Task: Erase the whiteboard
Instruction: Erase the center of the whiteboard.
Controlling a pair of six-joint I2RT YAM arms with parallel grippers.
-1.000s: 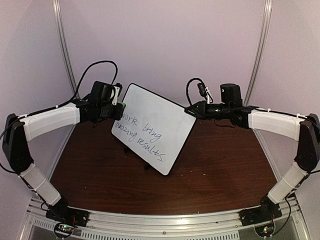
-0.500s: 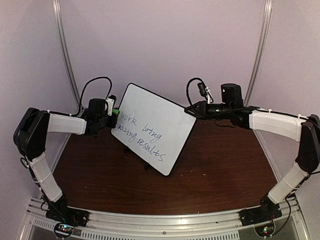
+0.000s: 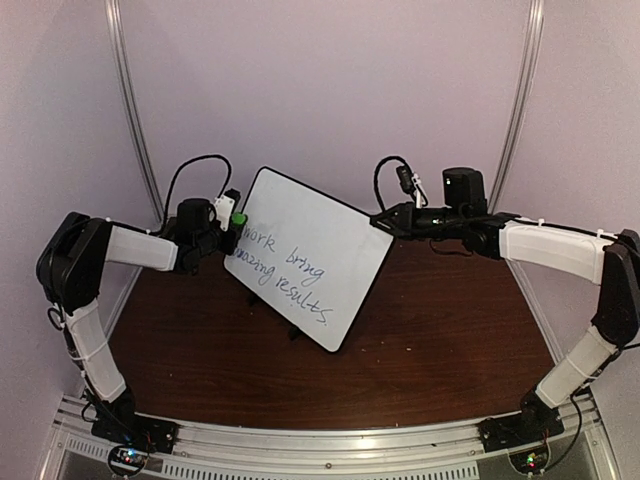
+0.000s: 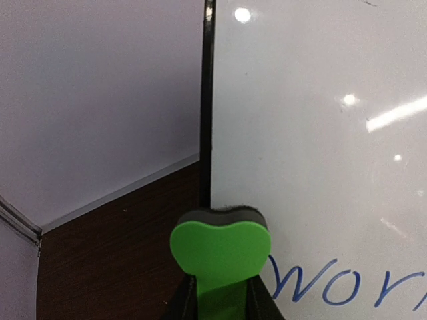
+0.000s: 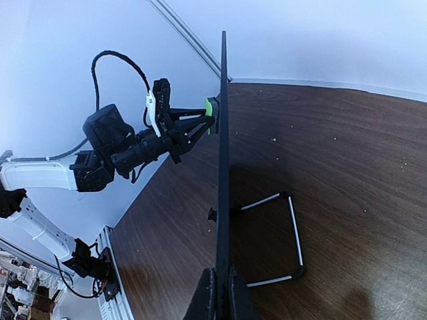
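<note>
The whiteboard (image 3: 310,255) is held tilted above the table, with blue handwriting across its lower left. My right gripper (image 3: 385,224) is shut on its right edge; in the right wrist view the board shows edge-on (image 5: 221,167) between the fingers (image 5: 205,303). My left gripper (image 3: 232,222) is shut on a green eraser (image 3: 240,216) with a dark felt face. The eraser (image 4: 221,250) presses on the board's left edge (image 4: 207,100), just left of the first written letters (image 4: 333,283). The left gripper also shows in the right wrist view (image 5: 193,127).
The brown table (image 3: 440,340) lies under the board. A wire stand (image 5: 287,233) hangs from the board's back. Pale walls with metal strips (image 3: 130,110) close the back and sides. Both arms reach inward from the sides.
My left arm has pulled in and its elbow has dropped, and the eraser has shifted down along the board's left edge. The right arm and the board have stayed still.
</note>
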